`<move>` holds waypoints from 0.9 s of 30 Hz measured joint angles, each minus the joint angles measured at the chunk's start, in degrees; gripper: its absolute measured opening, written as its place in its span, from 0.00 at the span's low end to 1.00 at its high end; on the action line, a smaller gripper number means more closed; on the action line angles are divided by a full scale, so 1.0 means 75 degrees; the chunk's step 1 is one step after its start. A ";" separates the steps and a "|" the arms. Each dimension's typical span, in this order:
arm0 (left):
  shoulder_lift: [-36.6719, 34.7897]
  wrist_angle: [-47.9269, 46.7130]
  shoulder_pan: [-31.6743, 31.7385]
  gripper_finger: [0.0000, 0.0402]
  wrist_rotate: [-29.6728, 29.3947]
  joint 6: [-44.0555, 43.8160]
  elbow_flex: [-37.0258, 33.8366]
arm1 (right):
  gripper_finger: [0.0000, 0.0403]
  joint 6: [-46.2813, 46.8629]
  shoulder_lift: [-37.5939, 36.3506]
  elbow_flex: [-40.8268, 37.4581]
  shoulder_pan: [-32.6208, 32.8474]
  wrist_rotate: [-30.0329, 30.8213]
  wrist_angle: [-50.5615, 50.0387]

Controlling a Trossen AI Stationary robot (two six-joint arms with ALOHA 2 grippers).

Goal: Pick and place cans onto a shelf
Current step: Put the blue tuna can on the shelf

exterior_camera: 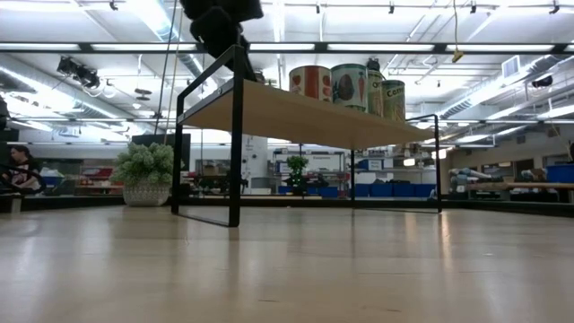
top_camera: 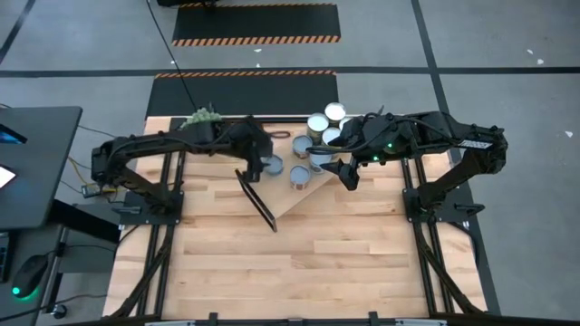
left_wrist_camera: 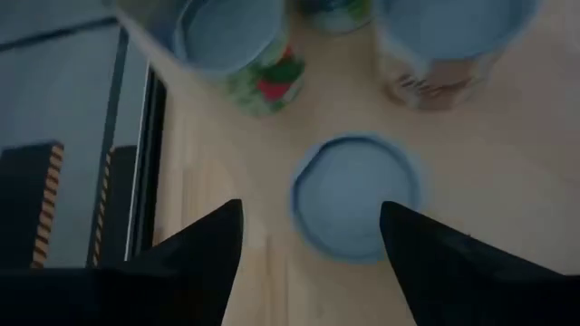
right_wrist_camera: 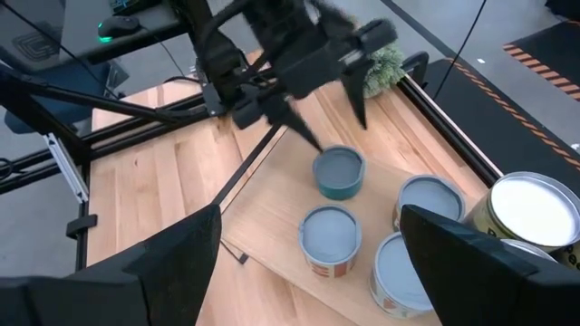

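Cans (top_camera: 320, 136) stand grouped on the shelf (top_camera: 299, 195), which sits askew near the far middle of my table (top_camera: 299, 263). From my high camera I count about seven tops, silver, grey-blue and white, crowded toward the shelf's far end, while its near end and black end frame (top_camera: 256, 197) are bare. The whole near half of the table is free for moving. My left gripper (left_wrist_camera: 311, 240) hangs above a teal-sided can (right_wrist_camera: 339, 172) at the cluster's left edge, fingers spread wide to either side of its grey-blue lid and holding nothing. My right gripper (right_wrist_camera: 308, 258) hovers over the shelf's right side, fingers wide apart, also empty. In the low view three cans show label art: a red one, one with vegetables, and one with lettering too small for me to read. A spiky green plant (top_camera: 201, 118) sits at the table's far left edge.
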 joint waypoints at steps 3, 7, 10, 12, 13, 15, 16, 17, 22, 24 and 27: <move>-0.0053 -0.0511 0.0271 0.64 0.0109 -0.0080 -0.0004 | 0.86 -0.0004 0.0000 0.0001 0.0000 -0.0001 -0.0002; -0.0052 -0.0738 0.0500 0.62 0.0602 -0.0596 -0.0004 | 0.86 -0.0048 0.0000 0.0000 -0.0002 0.0001 0.0005; -0.0049 -0.0802 0.0626 0.60 0.1091 -0.0992 0.0071 | 0.86 -0.0065 0.0000 0.0000 -0.0001 0.0047 0.0029; -0.0046 -0.1001 0.0646 0.60 0.1159 -0.0990 0.0319 | 0.86 -0.0068 0.0000 -0.0001 -0.0003 0.0105 0.0035; -0.0043 -0.1005 0.0627 0.60 0.1165 -0.0970 0.0455 | 0.86 -0.0068 0.0000 0.0001 -0.0003 0.0119 0.0043; 0.0004 -0.1199 0.0564 0.59 0.1167 -0.0944 0.0665 | 0.86 -0.0068 0.0000 0.0002 -0.0019 0.0123 0.0067; 0.0020 -0.1330 0.0540 0.59 0.1167 -0.0842 0.0726 | 0.86 -0.0068 0.0000 0.0000 -0.0023 0.0120 0.0064; 0.0041 -0.1425 0.0478 0.59 0.1167 -0.0695 0.0772 | 0.86 -0.0068 0.0000 0.0002 -0.0023 0.0123 0.0067; 0.0193 -0.1729 -0.0026 0.59 0.0781 0.0548 0.0868 | 0.86 -0.0056 -0.0002 0.0002 -0.0023 0.0124 0.0087; 0.0282 -0.1772 -0.0235 0.59 0.0331 0.1258 0.0870 | 0.86 -0.0039 0.0000 -0.0001 -0.0023 0.0187 0.0096; 0.0388 -0.1765 -0.0483 0.59 -0.0153 0.2251 0.0874 | 0.86 -0.0009 -0.0003 0.0001 -0.0009 0.0213 0.0167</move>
